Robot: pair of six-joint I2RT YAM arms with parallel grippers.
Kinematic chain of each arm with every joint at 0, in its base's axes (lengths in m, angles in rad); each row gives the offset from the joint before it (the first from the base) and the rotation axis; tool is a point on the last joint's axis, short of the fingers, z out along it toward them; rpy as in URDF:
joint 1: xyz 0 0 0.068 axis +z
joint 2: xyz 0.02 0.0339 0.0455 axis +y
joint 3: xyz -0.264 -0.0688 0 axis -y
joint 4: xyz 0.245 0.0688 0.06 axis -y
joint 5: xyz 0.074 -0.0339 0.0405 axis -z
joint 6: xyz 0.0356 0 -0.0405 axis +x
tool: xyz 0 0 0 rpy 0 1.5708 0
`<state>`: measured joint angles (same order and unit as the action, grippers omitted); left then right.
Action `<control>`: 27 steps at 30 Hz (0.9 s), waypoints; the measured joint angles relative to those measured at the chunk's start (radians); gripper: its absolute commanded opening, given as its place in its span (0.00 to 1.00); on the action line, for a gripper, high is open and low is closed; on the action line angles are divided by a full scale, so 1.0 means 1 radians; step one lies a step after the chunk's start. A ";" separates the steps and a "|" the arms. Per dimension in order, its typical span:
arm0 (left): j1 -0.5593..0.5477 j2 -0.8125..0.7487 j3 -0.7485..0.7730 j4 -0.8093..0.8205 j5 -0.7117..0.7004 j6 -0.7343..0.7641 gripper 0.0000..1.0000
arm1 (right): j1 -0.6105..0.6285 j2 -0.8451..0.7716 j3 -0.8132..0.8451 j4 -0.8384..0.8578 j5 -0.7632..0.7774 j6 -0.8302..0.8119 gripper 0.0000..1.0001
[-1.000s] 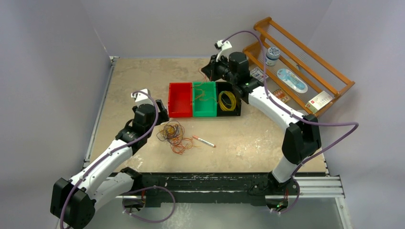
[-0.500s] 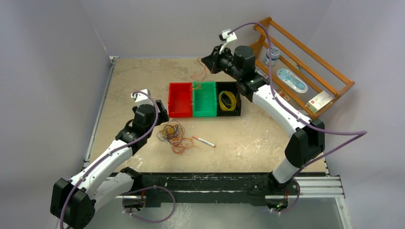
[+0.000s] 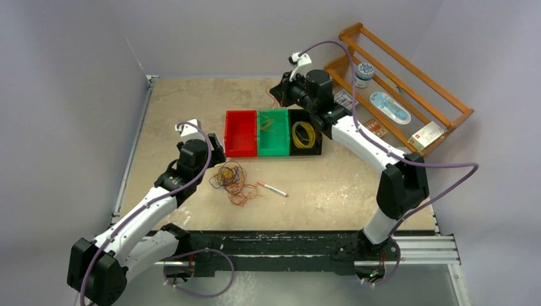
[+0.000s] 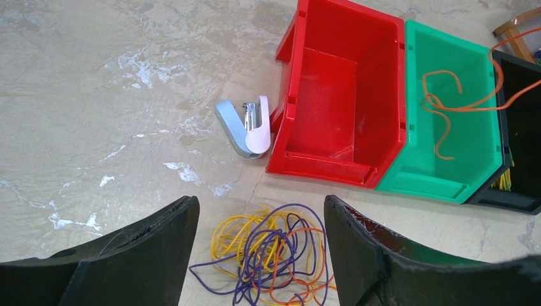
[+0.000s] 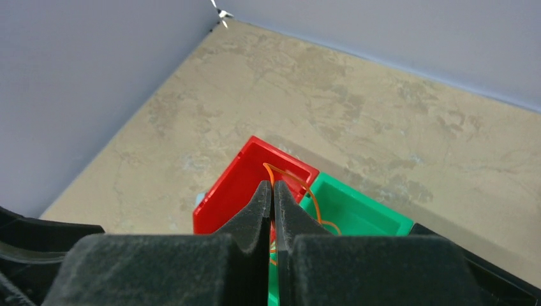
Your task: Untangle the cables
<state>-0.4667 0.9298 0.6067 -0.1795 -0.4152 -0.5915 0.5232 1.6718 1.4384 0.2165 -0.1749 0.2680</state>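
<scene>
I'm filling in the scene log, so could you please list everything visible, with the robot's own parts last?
table: one, beige
bins: three, red bin, green bin, black bin, in a row mid-table
cable tangle: one, orange, yellow, purple, in front of the red bin
orange cable: one, trailing up out of the green bin
yellow cable coil: one, in the black bin
pen: one, white with red end, right of the tangle
stapler: one, blue and white, beside the red bin
wooden rack: one, orange-brown, far right, holding a jar, blue pack, white box
left gripper: black, open, above the tangle
right gripper: black, shut on the orange cable, above the bins
</scene>
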 measured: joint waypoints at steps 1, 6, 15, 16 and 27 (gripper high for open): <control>0.000 0.000 0.000 0.000 0.000 0.000 0.71 | 0.000 0.007 -0.006 0.000 0.003 0.000 0.00; 0.000 0.003 0.000 0.001 0.000 0.000 0.71 | 0.000 0.044 -0.023 -0.002 0.029 0.000 0.00; 0.000 0.010 0.000 0.006 0.000 0.000 0.71 | 0.000 0.057 -0.032 -0.003 0.103 -0.009 0.00; 0.000 0.014 0.000 0.006 0.000 0.000 0.71 | 0.000 0.057 -0.037 -0.004 0.109 -0.012 0.00; 0.000 0.035 0.000 0.006 0.010 -0.007 0.71 | 0.000 0.127 -0.056 -0.034 0.107 -0.043 0.02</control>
<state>-0.4664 0.9646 0.6067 -0.1738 -0.4057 -0.5987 0.5232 1.7992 1.3827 0.1822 -0.0681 0.2245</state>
